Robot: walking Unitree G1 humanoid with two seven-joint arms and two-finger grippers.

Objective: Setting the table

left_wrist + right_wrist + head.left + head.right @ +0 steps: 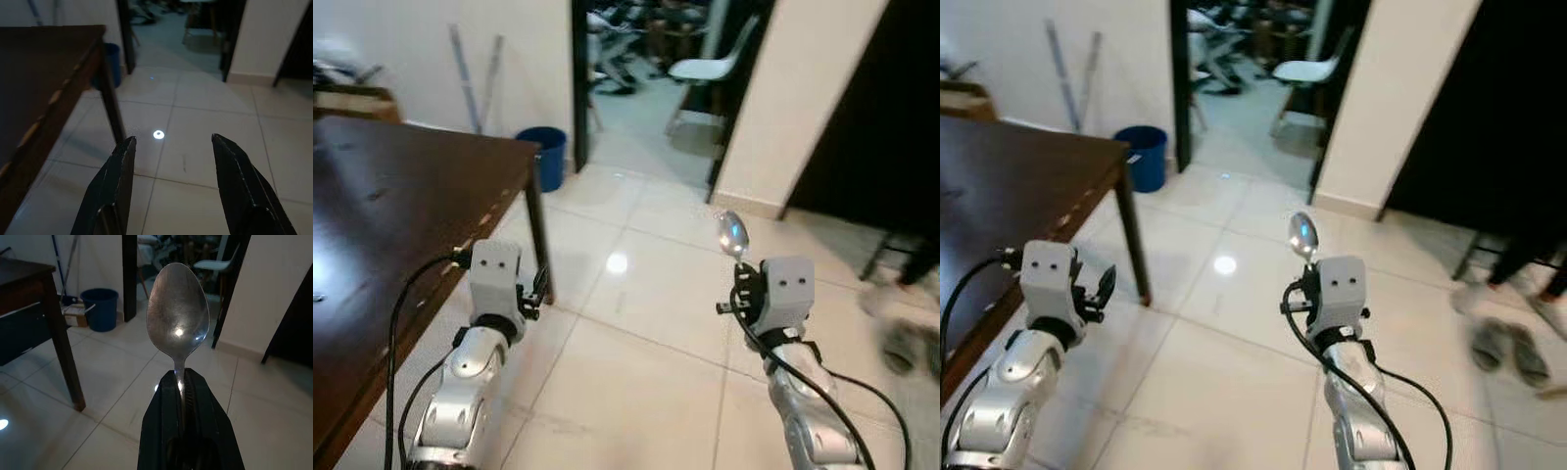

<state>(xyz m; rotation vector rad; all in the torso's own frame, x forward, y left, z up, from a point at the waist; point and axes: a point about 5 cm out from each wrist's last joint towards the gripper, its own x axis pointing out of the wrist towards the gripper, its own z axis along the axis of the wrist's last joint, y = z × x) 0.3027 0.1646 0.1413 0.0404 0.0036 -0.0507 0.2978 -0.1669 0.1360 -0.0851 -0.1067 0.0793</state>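
Pale tiles of the floor [646, 294] spread ahead of me toward an open doorway [646, 59], where a white chair [710, 67] stands in the room beyond. On my left runs the dark wooden tabletop [382, 196], its corner leg [540, 245] planted on the tiles, with a blue bin [544, 155] against the wall past it. Over on my right, near a dark wall, someone's feet and a pair of slippers [1508, 351] sit blurred on the floor.

My right arm is raised in front of me, forearm angled up, and my right gripper [181, 382] is clamped tight on the handle of a metal spoon [177, 313]. The bowl stands upright above the fingertips, I think so the spoon stays steady and clear of everything while I carry it; it is well apart from the tabletop and still to be laid there.

My left arm is lifted alongside the table's edge, and my left gripper [171, 161] holds nothing, its two black fingers [115, 181] spread apart over the tiles, likely kept ready for another piece or for balance. Setting the table looks barely begun from here.
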